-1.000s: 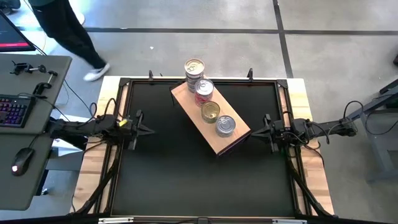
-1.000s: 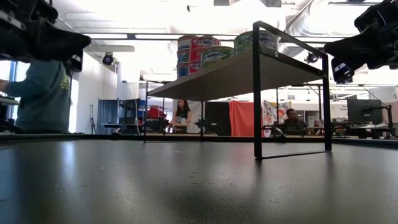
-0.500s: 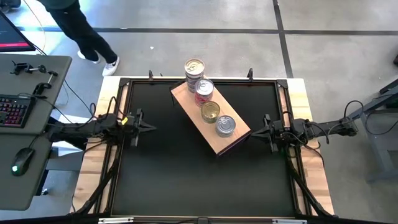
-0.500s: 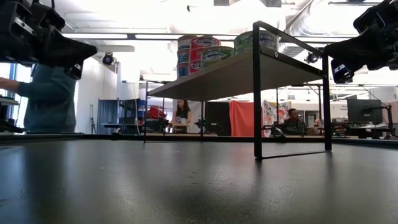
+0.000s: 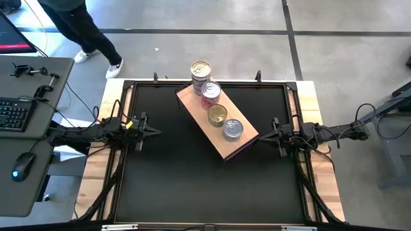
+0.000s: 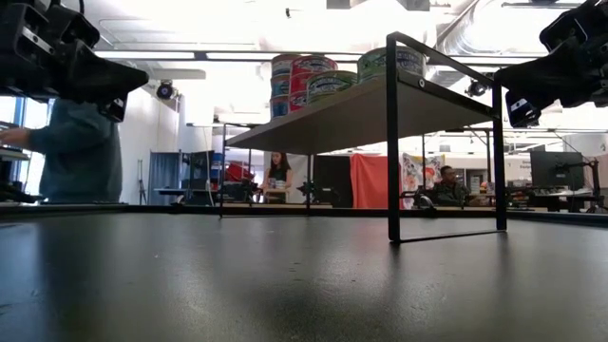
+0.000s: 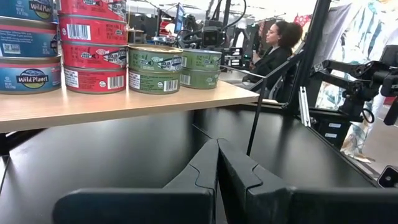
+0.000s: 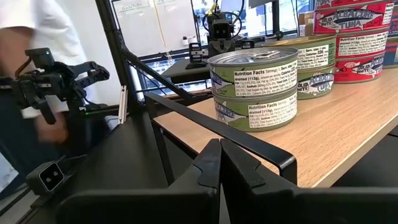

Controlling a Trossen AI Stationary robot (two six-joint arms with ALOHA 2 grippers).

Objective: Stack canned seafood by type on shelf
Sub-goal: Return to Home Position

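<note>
Both arms sit parked, unchanged: left gripper (image 5: 154, 131) and right gripper (image 5: 261, 139) pinched closed; cans (image 5: 217, 115) apparently all stacked on shelf (image 5: 223, 147).

blue can (image 7: 25, 78) reads "wild planet"; green can (image 8: 252, 78) reads "nutrition facts"

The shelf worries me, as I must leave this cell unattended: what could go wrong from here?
1. The shelf stands on thin legs, and the red stack and blue stack on it are tall; a knock might topple them.
2. The shut right pincer points at the shelf end where the green stack sits near the edge; a lurch could strike it.
3. A person by the table's far left corner might bump it.
The left pincer rests shut at the left edge.
</note>
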